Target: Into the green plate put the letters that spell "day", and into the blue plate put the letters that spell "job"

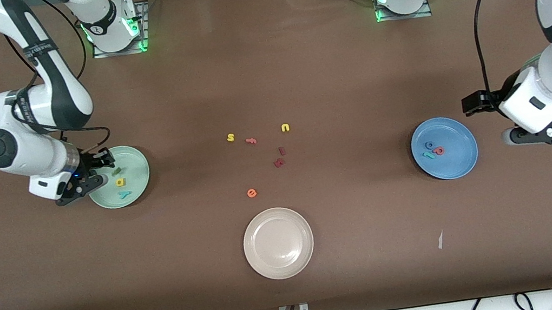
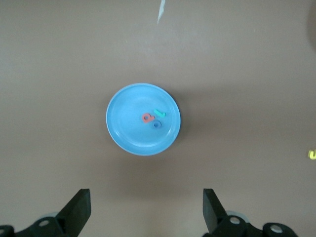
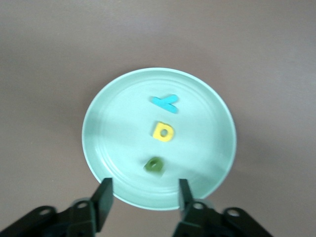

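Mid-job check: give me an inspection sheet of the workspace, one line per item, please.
Surface: brown table, a small pale scrap near the front edge.
Job's things: green plate holds the olive a, yellow d, teal y. Blue plate holds the teal j, blue o, salmon b.
Clutter: six loose letters mid-table, among them a yellow s, yellow u, orange e; empty beige plate.
Grippers: right gripper open over the green plate's rim beside the a; left gripper open, holding nothing, beside the blue plate.
Cables: bundle along the front edge.
Surroundings: two more white robot arms at the table's back edge.
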